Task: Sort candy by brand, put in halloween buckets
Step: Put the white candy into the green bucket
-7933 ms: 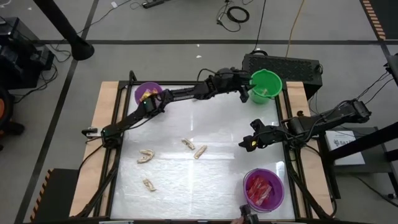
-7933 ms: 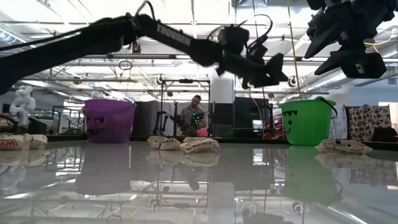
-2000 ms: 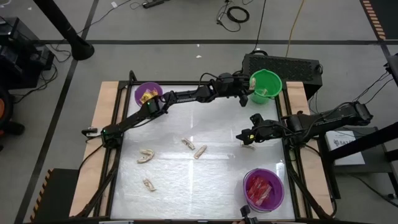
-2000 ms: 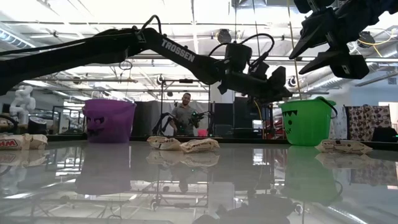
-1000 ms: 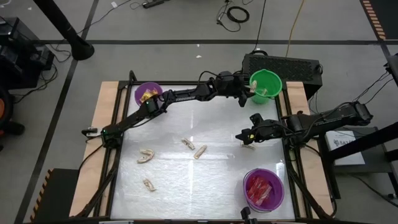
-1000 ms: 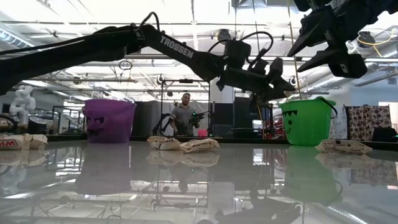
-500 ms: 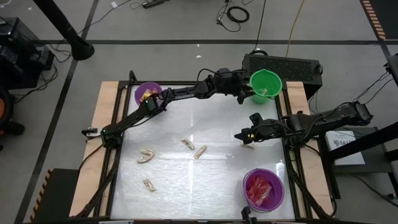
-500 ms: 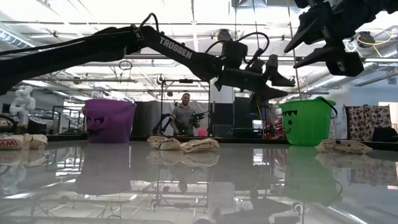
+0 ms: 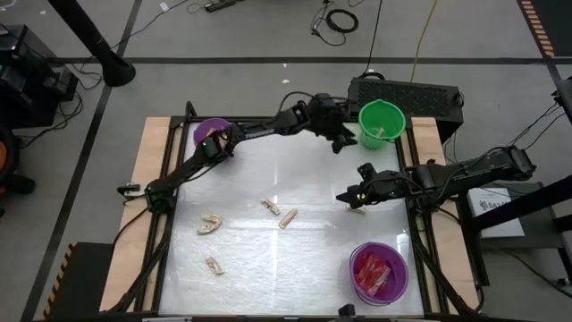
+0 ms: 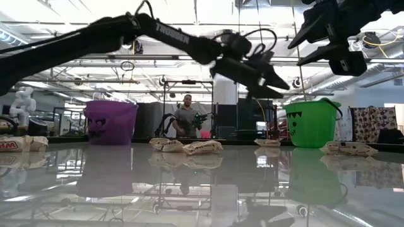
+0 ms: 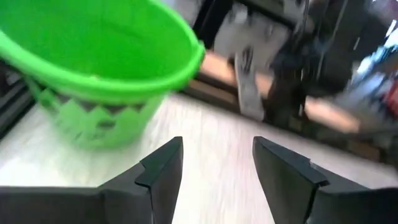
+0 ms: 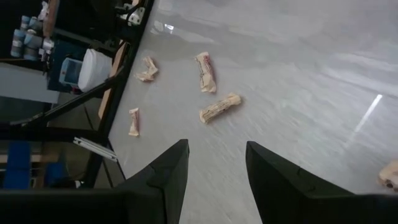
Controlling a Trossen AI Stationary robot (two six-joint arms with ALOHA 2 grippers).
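My left gripper hangs open and holds nothing, in the air beside the green bucket, on its left. My right gripper is open too, hovering over the table's right half. A tan candy lies on the table just on its near side. More tan candies lie flat toward the table's left. One purple bucket holds red packets. The other purple bucket stands at the far left corner.
In the low view a tan piece lies on the table next to the green bucket's foot. A black box sits behind the green bucket. Wooden table edges run down both sides. A person stands far behind the table.
My left gripper has drawn back from the green bucket's rim toward the table's left, and it has come down. In the low view a tan piece now lies on the table beside the green bucket, where none showed before.
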